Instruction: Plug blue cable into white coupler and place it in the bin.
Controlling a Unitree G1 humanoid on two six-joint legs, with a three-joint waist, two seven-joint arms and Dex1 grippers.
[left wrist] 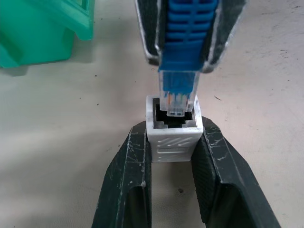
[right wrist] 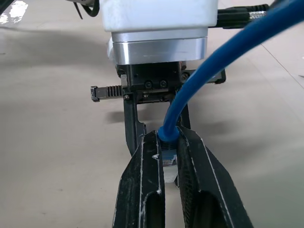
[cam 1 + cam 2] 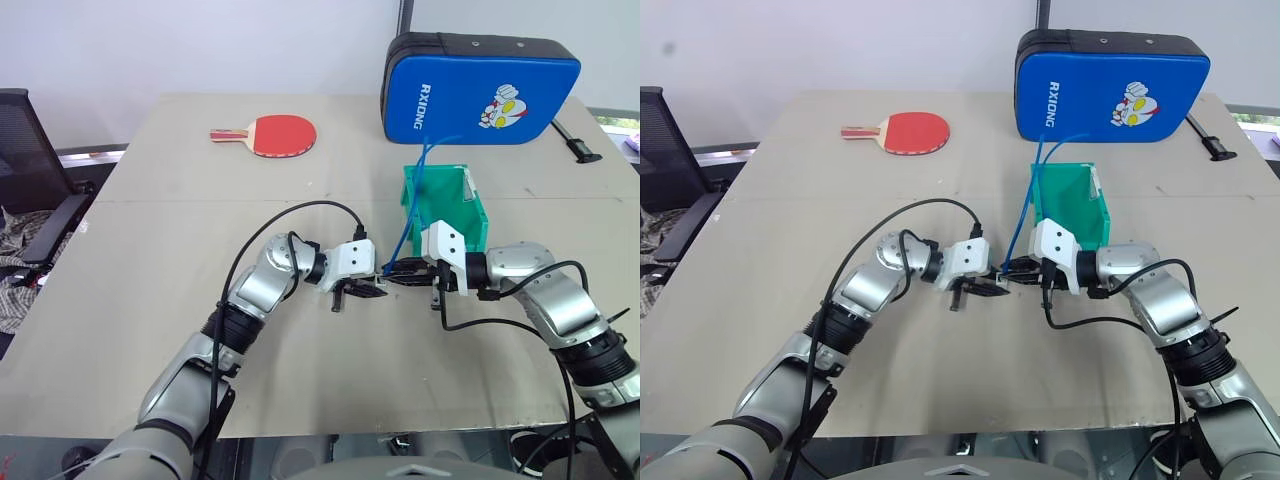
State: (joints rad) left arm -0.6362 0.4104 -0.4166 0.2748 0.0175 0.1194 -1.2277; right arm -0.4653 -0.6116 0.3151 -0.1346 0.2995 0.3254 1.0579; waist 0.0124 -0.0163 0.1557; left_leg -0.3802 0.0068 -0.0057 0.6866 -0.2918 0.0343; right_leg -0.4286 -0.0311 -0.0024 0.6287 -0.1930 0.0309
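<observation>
My left gripper (image 1: 172,127) is shut on the white coupler (image 1: 173,137), whose dark socket faces my right gripper (image 1: 183,64). The right gripper is shut on the ribbed blue boot of the blue cable (image 3: 415,200), just behind its clear plug (image 1: 176,95). The plug's tip sits at the mouth of the socket, lined up with it. Both grippers meet just above the table, in front of the green bin (image 3: 447,205). From the right gripper (image 2: 167,137) the cable rises and arcs back over the bin. In the head views the left gripper (image 3: 365,291) and right gripper (image 3: 402,272) point at each other.
A blue padded case (image 3: 480,90) stands behind the bin. A red table tennis paddle (image 3: 272,134) lies at the far left of the table. A black tool (image 3: 578,140) lies at the far right, and a black chair (image 3: 25,170) stands off the left edge.
</observation>
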